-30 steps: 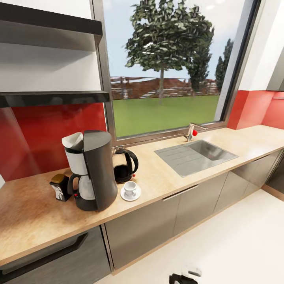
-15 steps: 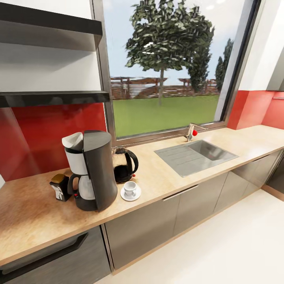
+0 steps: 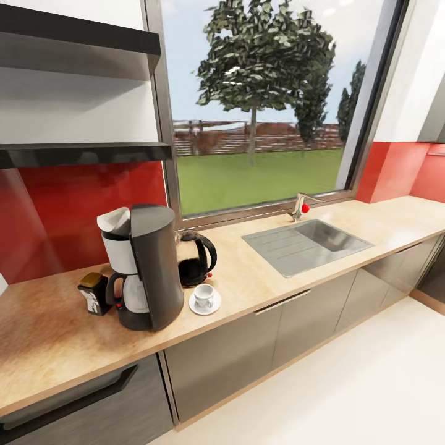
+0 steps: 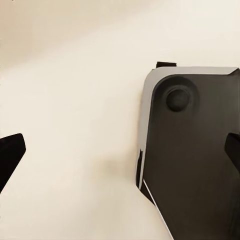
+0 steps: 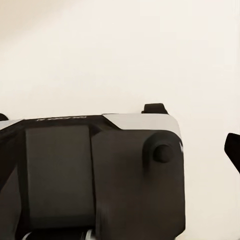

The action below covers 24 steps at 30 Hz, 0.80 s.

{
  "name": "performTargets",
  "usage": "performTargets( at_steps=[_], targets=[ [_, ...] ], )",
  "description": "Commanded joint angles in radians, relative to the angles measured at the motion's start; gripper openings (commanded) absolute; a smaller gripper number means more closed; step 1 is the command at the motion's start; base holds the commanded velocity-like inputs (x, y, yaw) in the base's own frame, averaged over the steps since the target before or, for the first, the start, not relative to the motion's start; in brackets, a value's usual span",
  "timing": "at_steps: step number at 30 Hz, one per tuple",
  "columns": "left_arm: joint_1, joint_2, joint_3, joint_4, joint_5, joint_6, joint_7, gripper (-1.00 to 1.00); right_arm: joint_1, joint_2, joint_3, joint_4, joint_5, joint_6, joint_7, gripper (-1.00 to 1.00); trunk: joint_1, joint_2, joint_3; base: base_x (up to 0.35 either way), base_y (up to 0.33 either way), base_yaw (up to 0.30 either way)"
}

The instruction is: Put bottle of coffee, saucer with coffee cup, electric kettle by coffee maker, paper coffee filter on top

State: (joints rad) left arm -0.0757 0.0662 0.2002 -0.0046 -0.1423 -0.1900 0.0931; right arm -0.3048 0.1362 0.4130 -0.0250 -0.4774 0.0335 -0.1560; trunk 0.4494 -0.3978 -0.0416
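The dark coffee maker [image 3: 151, 266] stands on the wooden countertop [image 3: 49, 337], with a white paper filter [image 3: 114, 220] resting on its top. The coffee bottle [image 3: 94, 292] sits just left of it. To its right stands the black electric kettle [image 3: 195, 258], and in front of that a white cup [image 3: 204, 294] on a white saucer [image 3: 204, 305]. My left gripper [image 4: 120, 155] is open over the pale floor, beside my own dark base [image 4: 195, 160]. My right gripper [image 5: 117, 135] is open too, with nothing between its fingers.
A steel sink [image 3: 309, 244] with a red-knobbed tap [image 3: 301, 207] lies further right in the counter. Two dark shelves [image 3: 80, 151] hang on the wall at left, above a red backsplash. Grey cabinets [image 3: 247, 352] run under the counter, with pale floor [image 3: 346, 395] before them.
A gripper that showed at the bottom edge of the head view one second ago has dropped out of that view. The things on the counter have not moved.
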Motion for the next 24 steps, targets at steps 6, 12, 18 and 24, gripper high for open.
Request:
performTargets(
  at_steps=[6,12,18,24],
  targets=[
    [-0.001,-0.001,0.006,0.003,-0.011,-0.003,0.004,1.0,0.001,-0.022,0.009,-0.001,-0.007,0.004,-0.004,1.0,0.001,-0.002,-0.002,0.0,0.0,0.0],
    [-0.001,-0.002,0.008,0.011,-0.006,-0.001,0.004,1.0,0.016,-0.036,0.009,-0.001,-0.006,0.01,0.0,1.0,0.001,-0.002,-0.002,0.0,0.0,0.0],
    [-0.001,-0.004,0.008,0.019,-0.005,0.008,0.001,1.0,0.053,-0.058,0.009,-0.001,-0.006,0.055,-0.001,1.0,0.001,-0.002,-0.002,0.0,0.0,0.0],
    [0.0,-0.005,0.009,0.029,-0.005,0.085,-0.001,1.0,0.062,-0.068,0.009,-0.001,-0.006,0.227,-0.001,1.0,0.001,-0.002,-0.002,0.0,0.0,0.0]
  ],
)
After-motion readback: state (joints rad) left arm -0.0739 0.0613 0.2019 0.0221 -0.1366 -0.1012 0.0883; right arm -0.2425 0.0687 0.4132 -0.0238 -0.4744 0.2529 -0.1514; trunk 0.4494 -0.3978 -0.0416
